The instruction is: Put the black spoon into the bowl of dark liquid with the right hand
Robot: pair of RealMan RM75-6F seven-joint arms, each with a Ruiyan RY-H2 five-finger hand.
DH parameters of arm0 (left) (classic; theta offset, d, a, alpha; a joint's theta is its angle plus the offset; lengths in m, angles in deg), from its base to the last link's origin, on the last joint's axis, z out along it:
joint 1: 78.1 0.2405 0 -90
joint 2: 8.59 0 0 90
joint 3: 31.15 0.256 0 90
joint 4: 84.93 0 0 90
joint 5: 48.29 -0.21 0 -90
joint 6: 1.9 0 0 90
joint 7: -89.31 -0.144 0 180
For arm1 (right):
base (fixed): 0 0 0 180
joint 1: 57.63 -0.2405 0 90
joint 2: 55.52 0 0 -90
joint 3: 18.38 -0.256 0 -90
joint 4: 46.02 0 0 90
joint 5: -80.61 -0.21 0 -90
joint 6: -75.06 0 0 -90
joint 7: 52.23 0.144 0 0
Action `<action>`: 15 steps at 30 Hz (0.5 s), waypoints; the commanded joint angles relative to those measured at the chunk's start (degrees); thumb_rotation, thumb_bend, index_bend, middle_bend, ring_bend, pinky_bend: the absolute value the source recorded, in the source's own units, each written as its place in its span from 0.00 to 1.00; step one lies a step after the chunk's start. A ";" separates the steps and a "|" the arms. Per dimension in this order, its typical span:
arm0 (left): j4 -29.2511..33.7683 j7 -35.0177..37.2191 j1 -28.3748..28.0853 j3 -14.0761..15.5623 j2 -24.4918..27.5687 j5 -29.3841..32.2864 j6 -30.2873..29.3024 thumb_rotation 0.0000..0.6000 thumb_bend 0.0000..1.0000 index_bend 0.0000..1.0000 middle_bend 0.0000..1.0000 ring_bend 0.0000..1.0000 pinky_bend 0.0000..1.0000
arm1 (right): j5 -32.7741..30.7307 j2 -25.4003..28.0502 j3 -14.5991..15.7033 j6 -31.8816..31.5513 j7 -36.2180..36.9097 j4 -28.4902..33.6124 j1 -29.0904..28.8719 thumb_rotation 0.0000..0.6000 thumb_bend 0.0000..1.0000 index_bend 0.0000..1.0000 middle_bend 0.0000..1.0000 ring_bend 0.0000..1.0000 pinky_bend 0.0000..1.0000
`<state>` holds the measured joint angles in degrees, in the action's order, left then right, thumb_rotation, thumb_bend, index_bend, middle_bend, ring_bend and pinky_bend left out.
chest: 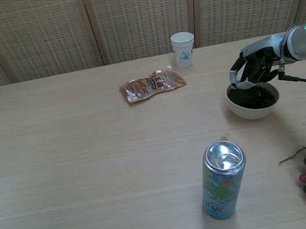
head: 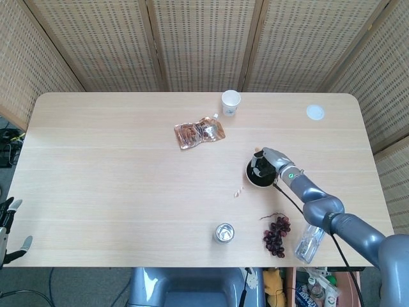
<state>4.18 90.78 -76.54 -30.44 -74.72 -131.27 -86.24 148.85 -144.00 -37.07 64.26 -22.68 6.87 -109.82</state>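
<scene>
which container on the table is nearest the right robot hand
The white bowl of dark liquid, directly under the right robot hand; the paper cup and can stand farther off.

A staged test area in a lab or studio, not a lived-in room. A plain pale wood counter (head: 128, 192) stands alone, closed in behind and at both sides by folding woven-rattan screens (head: 198, 45). Past the counter's left edge, cables (head: 7, 150) lie on a grey floor. Below its near right corner sits a bin of bottles (head: 316, 291).
</scene>
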 commanded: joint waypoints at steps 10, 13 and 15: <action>-0.17 0.28 -0.24 -0.09 -0.04 -0.39 0.08 1.00 0.36 0.00 0.00 0.00 0.00 | 2.21 1.77 -0.25 -0.53 0.44 5.89 1.25 1.00 0.78 0.75 0.92 0.93 1.00; -0.23 0.39 -0.35 -0.10 -0.08 -0.59 0.10 1.00 0.36 0.00 0.00 0.00 0.00 | 2.84 2.64 0.09 -1.27 0.25 7.38 1.88 1.00 0.78 0.75 0.92 0.93 1.00; -0.23 0.43 -0.39 -0.10 -0.10 -0.69 0.08 1.00 0.36 0.00 0.00 0.00 0.00 | 2.92 2.89 0.25 -1.58 0.14 7.44 2.05 1.00 0.65 0.75 0.92 0.93 1.00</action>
<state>3.95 91.21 -76.91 -30.54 -74.82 -131.92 -86.15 151.72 -141.17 -36.87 62.71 -22.50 14.30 -107.83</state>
